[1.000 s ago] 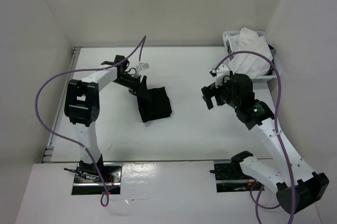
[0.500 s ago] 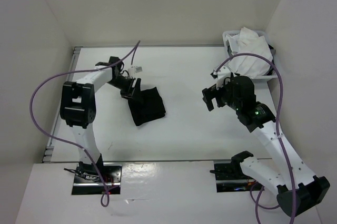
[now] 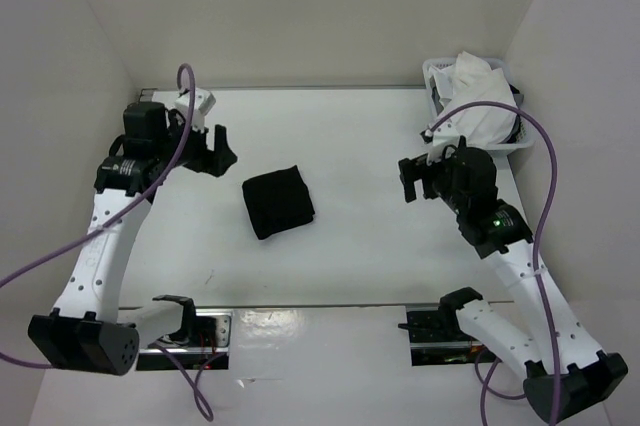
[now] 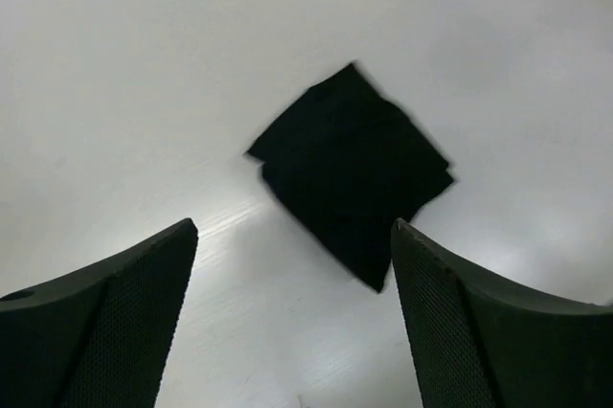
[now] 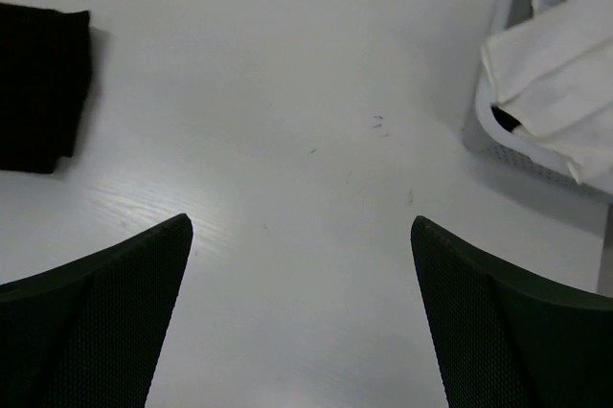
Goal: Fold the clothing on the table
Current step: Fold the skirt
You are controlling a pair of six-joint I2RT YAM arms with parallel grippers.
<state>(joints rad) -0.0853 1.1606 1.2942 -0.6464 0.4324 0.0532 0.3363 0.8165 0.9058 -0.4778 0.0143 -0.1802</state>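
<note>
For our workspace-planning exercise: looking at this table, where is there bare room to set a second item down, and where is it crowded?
Bare table runs between the folded black clothing and the right gripper, and along the near edge in front of both. The far-right corner is crowded: the basket heaped with white cloth.

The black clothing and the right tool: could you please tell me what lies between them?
Nothing: only bare white table lies between the clothing and the right tool, as the top external view shows.
</note>
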